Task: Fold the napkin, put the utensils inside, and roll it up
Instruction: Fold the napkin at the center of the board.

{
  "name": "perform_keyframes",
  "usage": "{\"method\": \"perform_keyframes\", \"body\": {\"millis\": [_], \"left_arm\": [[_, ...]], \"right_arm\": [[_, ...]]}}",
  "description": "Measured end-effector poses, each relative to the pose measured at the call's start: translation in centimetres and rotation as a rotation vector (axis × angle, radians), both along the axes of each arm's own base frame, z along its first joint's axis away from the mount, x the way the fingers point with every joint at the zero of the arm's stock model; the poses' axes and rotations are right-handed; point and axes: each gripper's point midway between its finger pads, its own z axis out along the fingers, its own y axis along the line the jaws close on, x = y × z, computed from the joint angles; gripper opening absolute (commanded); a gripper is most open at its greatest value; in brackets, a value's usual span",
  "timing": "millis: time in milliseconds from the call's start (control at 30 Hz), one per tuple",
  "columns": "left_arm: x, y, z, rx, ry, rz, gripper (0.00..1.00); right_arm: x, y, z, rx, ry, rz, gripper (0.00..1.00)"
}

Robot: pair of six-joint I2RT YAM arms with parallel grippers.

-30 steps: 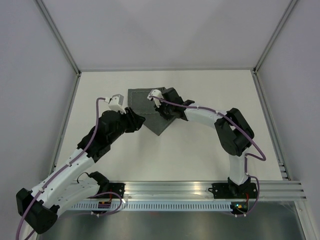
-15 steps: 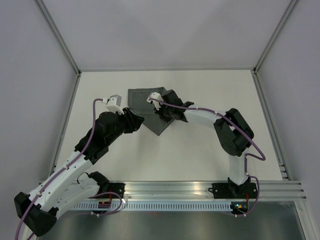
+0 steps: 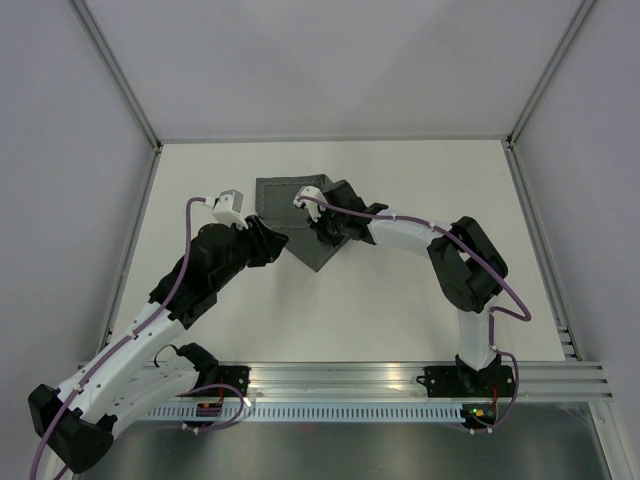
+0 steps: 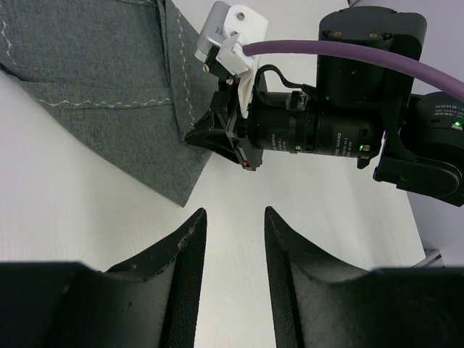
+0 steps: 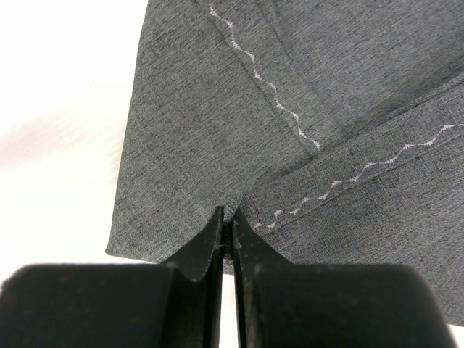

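**Top external view.** The napkin [image 3: 278, 198] lies on the table [image 3: 430, 175], left of centre and toward the far side. It is partly folded, with a straight edge at the far side and a point facing the arm bases. The right gripper [image 3: 322, 235] is over the napkin's right part and hides the cloth beneath it. The left gripper [image 3: 272, 244] is at the napkin's left edge. Jaw positions cannot be read from this height.

**Left wrist view.** This view shows the left gripper [image 4: 230, 235] with a clear gap between its two fingers [image 4: 185, 250]. Nothing is between them, only bare table [image 4: 80, 210] below. The napkin [image 4: 94, 72] lies ahead and to the left, its near corner just beyond the fingertips and not touching them. A light zigzag stitch line runs along a folded layer. The right gripper [image 4: 199, 135] enters from the right, its tip at the napkin's edge.

**Right wrist view.** Only this view shows the grip. The right gripper [image 5: 227, 221] is clenched, fingertips pressed together on the napkin [image 5: 304, 80] where two stitched layers meet. The cloth puckers slightly at the tips. White table [image 5: 58, 109] shows on the left.
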Motion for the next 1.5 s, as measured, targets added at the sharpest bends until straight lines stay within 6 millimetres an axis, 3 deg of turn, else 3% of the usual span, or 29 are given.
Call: {"method": "perform_keyframes", "body": {"millis": [167,667,1100,1267,1500], "left_arm": [[0.0,0.0,0.0,0.0,0.001,0.0,0.43],[0.0,0.0,-0.1,0.002,0.002,0.0,0.44],[-0.1,0.1,0.1,-0.001,-0.003,0.002,0.46],[0.1,0.5,-0.1,0.007,-0.004,0.024,0.45],[1.9,1.9,-3.9,0.09,0.073,0.154,0.39]], "right_arm": [[-0.5,0.0,-0.2,-0.001,0.022,0.01,0.15],[-2.0,0.1,-0.5,0.009,0.1,0.026,0.47],[-1.8,1.5,2.2,0.085,0.156,0.024,0.49],[0.8,0.2,4.4,0.132,0.152,-0.04,0.49],[8.6,-4.8,8.2,0.198,0.073,-0.211,0.51]]}}
